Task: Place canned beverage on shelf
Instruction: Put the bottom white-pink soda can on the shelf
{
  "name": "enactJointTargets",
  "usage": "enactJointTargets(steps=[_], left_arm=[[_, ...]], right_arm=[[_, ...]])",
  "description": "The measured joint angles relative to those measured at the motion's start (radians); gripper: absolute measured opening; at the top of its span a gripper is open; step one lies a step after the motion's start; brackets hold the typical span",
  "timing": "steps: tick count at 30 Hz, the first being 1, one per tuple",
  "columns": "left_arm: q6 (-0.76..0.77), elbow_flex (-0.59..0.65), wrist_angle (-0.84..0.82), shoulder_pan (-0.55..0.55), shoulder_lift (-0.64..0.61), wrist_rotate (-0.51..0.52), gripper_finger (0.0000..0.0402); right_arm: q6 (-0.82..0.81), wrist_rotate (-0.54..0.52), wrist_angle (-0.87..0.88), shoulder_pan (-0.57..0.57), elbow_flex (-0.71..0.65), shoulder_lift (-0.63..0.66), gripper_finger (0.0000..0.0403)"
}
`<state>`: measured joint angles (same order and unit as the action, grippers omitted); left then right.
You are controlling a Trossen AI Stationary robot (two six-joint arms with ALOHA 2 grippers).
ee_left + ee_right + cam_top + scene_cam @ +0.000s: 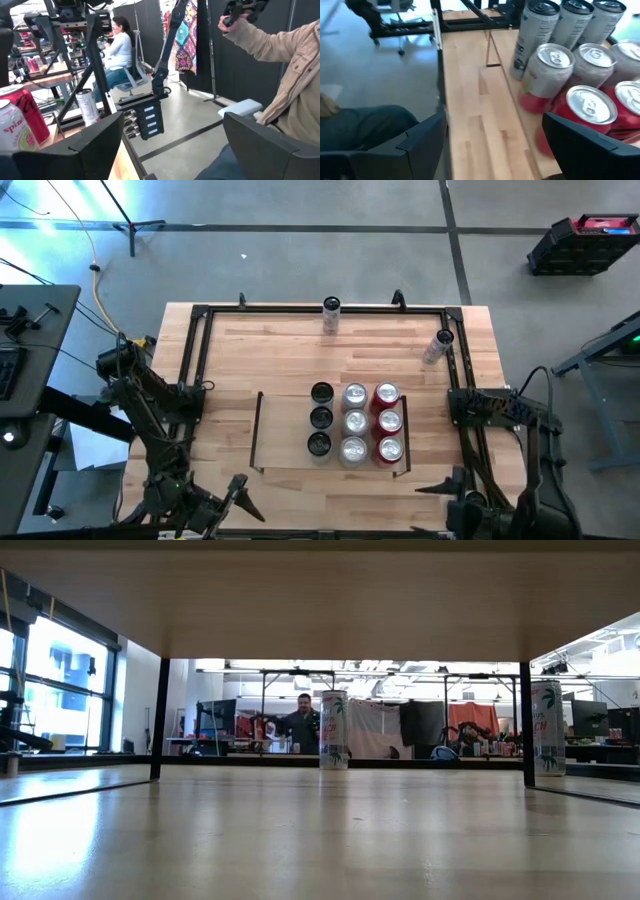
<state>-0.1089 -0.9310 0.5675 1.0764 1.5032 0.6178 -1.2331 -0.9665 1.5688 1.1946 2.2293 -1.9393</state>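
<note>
The shelf (285, 430) is a raised light-wood board on thin black legs at the table's middle. Several cans stand upright on it on their bases: a row of dark-topped cans (320, 418), a silver row (355, 423) and a red row (388, 422). The right wrist view shows these cans (580, 100). Two tall white cans stand outside the shelf, one by the far edge (330, 315) (334, 730), one at the far right (438, 346) (548, 728). My left gripper (243, 498) (172, 125) is open near the front left. My right gripper (432, 485) (495, 125) is open near the front right. Neither has anything between its fingers.
A black frame (190, 360) edges the whole tabletop. Bare wood lies between the shelf and the far edge. Beyond the table, a person's tan sleeve (280, 55) holds a device; another person (120, 50) sits farther off, and another person (300, 725) shows behind the far edge.
</note>
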Motion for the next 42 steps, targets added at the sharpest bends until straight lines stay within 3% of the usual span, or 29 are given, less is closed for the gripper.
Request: enactJointTargets(steps=[3, 5, 15, 22, 27, 31, 42], left_arm=[[0.000, 0.000, -0.005, -0.010, 0.000, 0.000, 0.0330], [0.000, 0.000, -0.006, -0.017, 0.000, -0.001, 0.0330], [0.002, 0.000, -0.032, -0.024, 0.001, -0.004, 0.0330], [0.002, 0.000, -0.032, -0.036, 0.001, -0.004, 0.0330], [0.002, 0.000, -0.033, -0.045, 0.001, -0.004, 0.0330], [0.000, 0.000, -0.033, -0.056, 0.001, -0.004, 0.0330], [0.001, 0.000, -0.033, -0.095, 0.001, -0.004, 0.0330]], right_arm=[[-0.039, 0.025, 0.001, -0.005, -0.053, 0.019, 0.0314], [-0.110, 0.110, 0.002, -0.007, -0.105, 0.028, 0.0314], [-0.632, 0.735, 0.002, -0.036, -0.467, 0.205, 0.0314], [-0.784, 1.077, -0.043, -0.097, -0.709, 0.365, 0.0314], [-0.775, 1.116, -0.206, -0.130, -0.792, 0.412, 0.0323], [-0.795, 1.181, -0.209, -0.141, -0.813, 0.409, 0.0330], [-0.802, 1.180, -0.269, -0.132, -0.828, 0.368, 0.0330]])
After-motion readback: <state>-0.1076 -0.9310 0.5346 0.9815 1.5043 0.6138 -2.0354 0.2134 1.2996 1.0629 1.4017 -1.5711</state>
